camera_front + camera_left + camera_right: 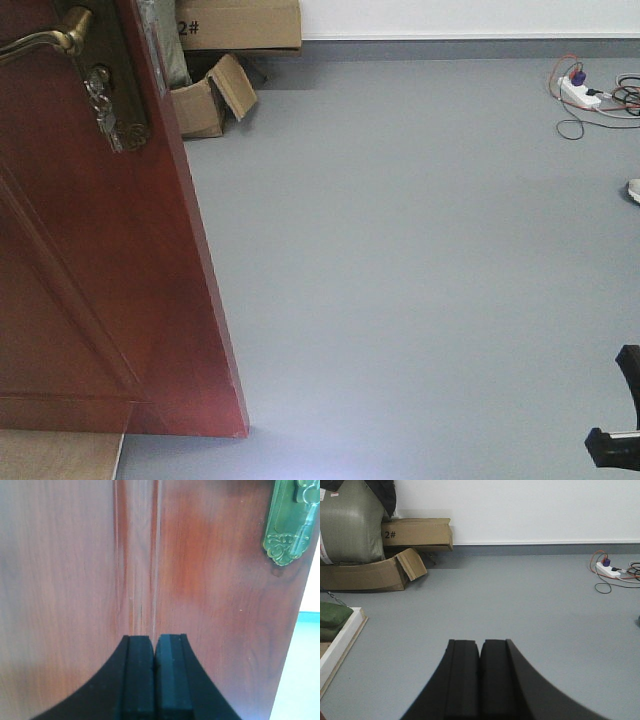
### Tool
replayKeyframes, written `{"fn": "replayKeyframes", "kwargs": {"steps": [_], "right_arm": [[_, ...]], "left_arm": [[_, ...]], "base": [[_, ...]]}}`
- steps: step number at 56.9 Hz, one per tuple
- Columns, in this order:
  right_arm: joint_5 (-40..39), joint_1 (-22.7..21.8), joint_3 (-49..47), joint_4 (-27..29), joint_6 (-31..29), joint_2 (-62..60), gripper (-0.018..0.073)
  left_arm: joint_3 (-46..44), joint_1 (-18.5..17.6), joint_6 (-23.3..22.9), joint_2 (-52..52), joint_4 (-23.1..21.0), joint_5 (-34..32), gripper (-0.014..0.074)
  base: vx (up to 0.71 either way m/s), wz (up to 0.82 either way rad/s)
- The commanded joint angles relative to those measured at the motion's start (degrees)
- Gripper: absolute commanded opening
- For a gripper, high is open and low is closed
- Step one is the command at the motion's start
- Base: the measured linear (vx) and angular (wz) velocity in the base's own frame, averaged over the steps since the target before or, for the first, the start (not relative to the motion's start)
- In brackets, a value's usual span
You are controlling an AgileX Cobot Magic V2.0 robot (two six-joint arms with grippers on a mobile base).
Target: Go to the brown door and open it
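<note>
The brown door (100,250) fills the left of the front view, swung ajar, with its brass lever handle (45,40) on an ornate plate at the top left. In the left wrist view the door panel (200,580) fills the frame and the brass plate (290,525) is at the upper right. My left gripper (155,639) is shut and empty, pointing at the door's grooved panel, close to it. My right gripper (480,642) is shut and empty over the grey floor, away from the door. A black part of the right arm (620,420) shows at the bottom right.
Brown cardboard boxes (215,95) lie behind the door's edge by the far wall (470,15). A power strip with cables (585,95) lies at the far right. Green sacks (350,525) and a white-edged board (340,640) sit left in the right wrist view. Grey floor (420,280) stretches ahead.
</note>
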Motion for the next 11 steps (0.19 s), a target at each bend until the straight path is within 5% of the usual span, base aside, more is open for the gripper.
{"fn": "replayKeyframes", "kwargs": {"steps": [1,11], "right_arm": [[-4.6,0.0,0.3,-0.2,-0.4,-0.5,0.0],[-4.6,0.0,0.3,-0.2,-0.4,-0.5,0.0]], "left_arm": [[-0.9,-0.3,0.0,-0.9,0.1,-4.4,-0.0006],[-0.9,-0.3,0.0,-0.9,0.1,-4.4,-0.0006]], "base": [[0.0,0.0],[0.0,0.0]]}}
